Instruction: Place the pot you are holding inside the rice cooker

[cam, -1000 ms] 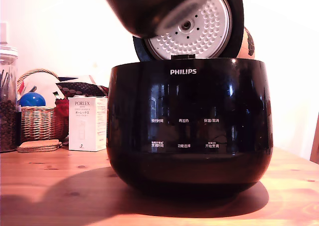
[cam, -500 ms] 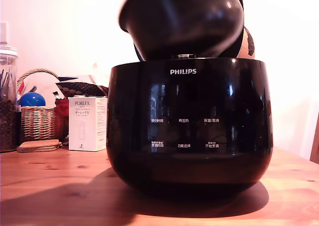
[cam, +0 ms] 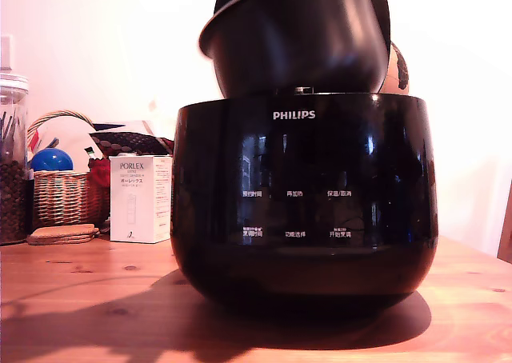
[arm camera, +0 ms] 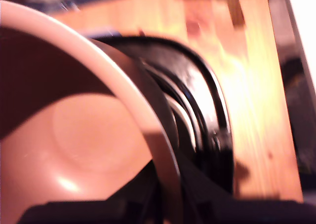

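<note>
**Pot hanging over the cooker mouth, not yet seated**

Above the rice cooker, at the top of the exterior view, I have the pot in the air, its rounded bottom just over the cooker's opening and roughly centred on it. It sits tilted, the flared rim lower on the exterior view's left. Behind it the raised lid shows only as a dark edge. I cannot tell whether the pot's base has dipped below the cooker's rim.

From the wrist view I look down into the pot's pale inside, with the rim sweeping across the picture and the cooker's glossy black rim just beyond it over the wooden table. I cannot see the gripper's fingers in either view, so I cannot tell how they stand; I judge they are pinching the rim somewhere out of sight.

My read on handling: the pot is rigid metal, smooth and likely slippery, and held by one edge it will want to swing and tip. The rim is the only sensible hold. It looks only slightly narrower than the cooker, so I would level it before lowering, or the rim may catch.
</note>
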